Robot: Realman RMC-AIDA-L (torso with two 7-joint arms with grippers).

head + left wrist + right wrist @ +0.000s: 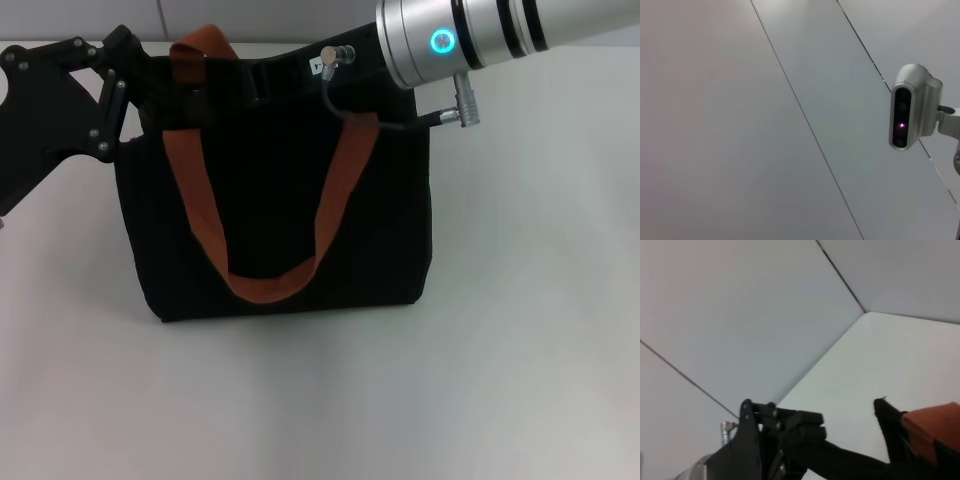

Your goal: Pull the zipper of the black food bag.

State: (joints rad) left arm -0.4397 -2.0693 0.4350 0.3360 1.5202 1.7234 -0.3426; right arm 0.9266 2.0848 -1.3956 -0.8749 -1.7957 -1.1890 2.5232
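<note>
— Where is the boxy black fabric food bag (285,215) with rust-orange webbing handles (205,215)?

— Upright on the white table (520,330), toward its far edge.

— And the grippers?

— The black left gripper (135,70) is at the bag's top left corner; it grips the top edge. The silver right arm (480,35) crosses the top right corner, its gripper hard to make out against the black bag.

A bare lab-like test space: plain white table (520,330), grey panelled walls (740,125), mounted sensor camera (910,114)
</note>
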